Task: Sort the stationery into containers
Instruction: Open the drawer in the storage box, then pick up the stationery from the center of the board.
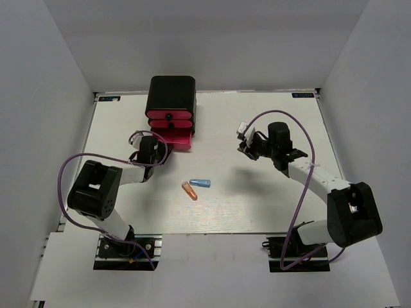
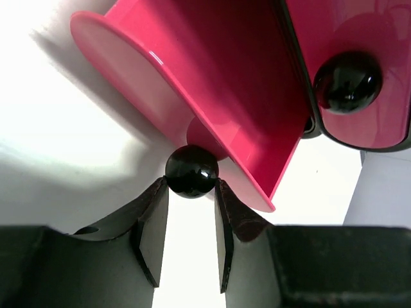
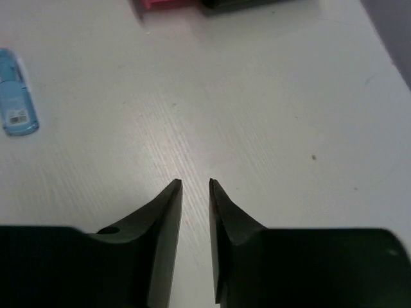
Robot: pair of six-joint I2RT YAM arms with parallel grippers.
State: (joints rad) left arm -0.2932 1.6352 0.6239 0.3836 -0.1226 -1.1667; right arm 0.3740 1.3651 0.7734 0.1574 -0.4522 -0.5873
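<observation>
The black cabinet [image 1: 172, 93] stands at the back left with three pink-red drawers. Its bottom drawer [image 1: 174, 141] is pulled out; it also shows in the left wrist view [image 2: 212, 83]. My left gripper [image 1: 156, 147] is at that drawer's black knob [image 2: 191, 171]. A light blue capsule [image 1: 200, 183] and an orange capsule [image 1: 190, 190] lie side by side mid-table. My right gripper [image 1: 245, 149] hovers right of centre, empty, with the jaws nearly together [image 3: 195, 183]. The blue capsule also shows at the left edge of the right wrist view [image 3: 15, 96].
The middle drawer [image 2: 359, 64], with its own black knob [image 2: 347, 81], is closed above the open one. White walls enclose the table [image 1: 257, 205] on three sides. Purple cables loop beside both arms.
</observation>
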